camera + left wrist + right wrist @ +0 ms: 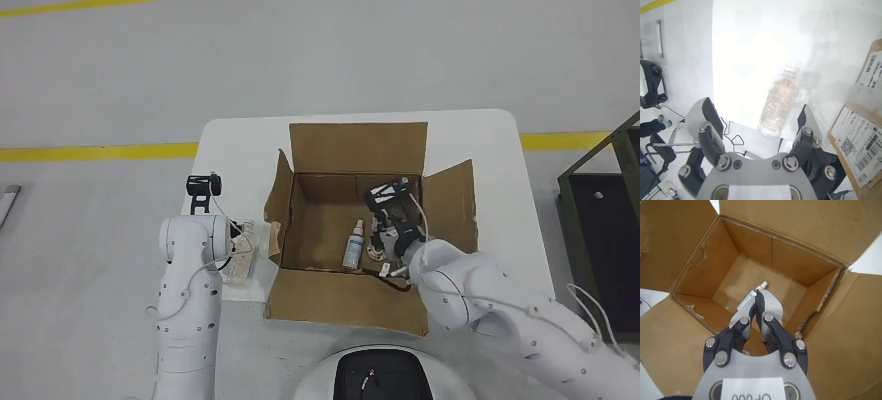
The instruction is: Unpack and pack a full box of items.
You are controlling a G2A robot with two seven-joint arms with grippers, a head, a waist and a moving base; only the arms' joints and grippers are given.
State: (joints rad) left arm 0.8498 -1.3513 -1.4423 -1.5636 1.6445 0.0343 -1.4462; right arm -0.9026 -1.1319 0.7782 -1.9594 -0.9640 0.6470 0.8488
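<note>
Plainly, the box [783, 240] is the biggest hazard. Its flaps splay out around my right hand [757, 294], which hangs over the opening closed on nothing. A careless sideways sweep could catch a torn flap and drag the whole carton across the worktop [753, 47].

The clear bottle [779, 106] worries me next. It lies on its side just ahead of my left hand [756, 108], whose fingers are spread wide and touch nothing. Its base sits right at the worktop's edge nearest that hand (round and slick, I'd guess), so a glancing finger could roll it off. Its long axis runs away from that hand, with the cap at the far end.

The small white bottle [747, 299] lies flat on the box floor below my right fingertips, partly hidden by them. Its long axis points away from the hand, cap farthest. Fingers this tightly closed would only shove it along.
</note>
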